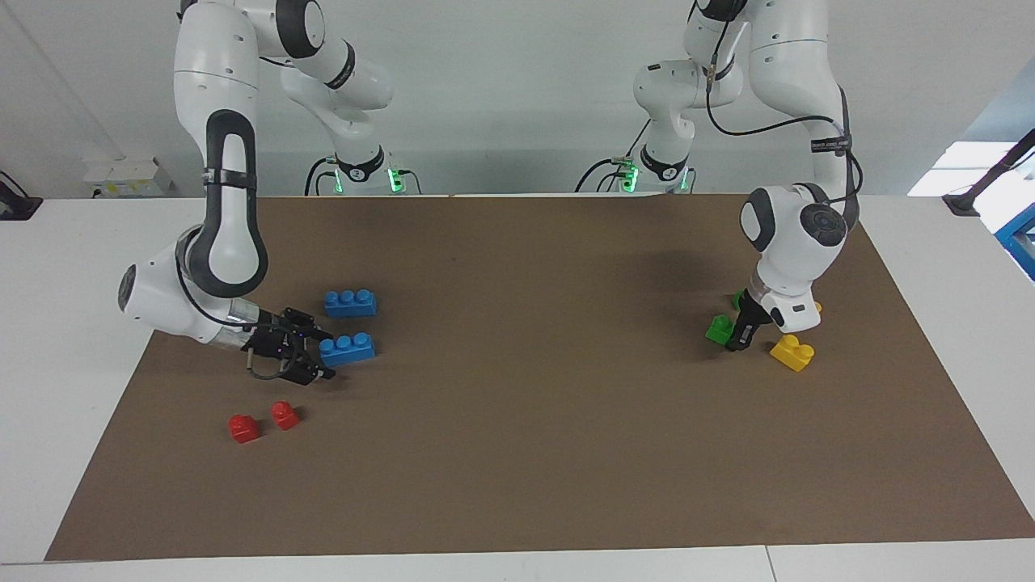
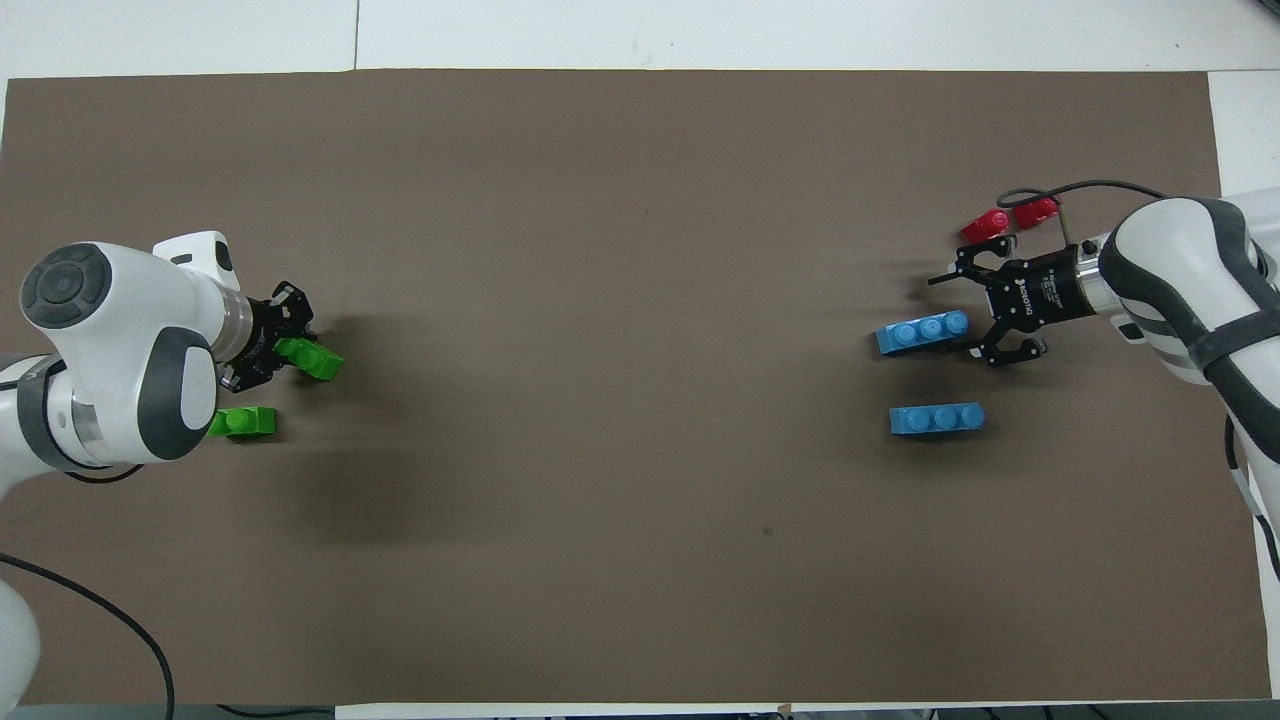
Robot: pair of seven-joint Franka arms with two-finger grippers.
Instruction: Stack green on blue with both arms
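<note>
Left pincer (image 1: 737,336) pinches a green brick (image 1: 719,329) near the bench's (image 1: 517,485) left-arm end. Right pincer (image 1: 317,356), spread, flanks a blue brick's (image 1: 347,347) end. The bench's middle lies bare.

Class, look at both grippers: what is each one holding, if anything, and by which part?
The left gripper is shut on a green brick, gripping the brick's end. The right gripper holds nothing: its jaws stand open around the end of a blue brick.

Bricks (image 1: 347,347) toward right arm's end, bricks (image 1: 792,352) toward left arm's end
</note>
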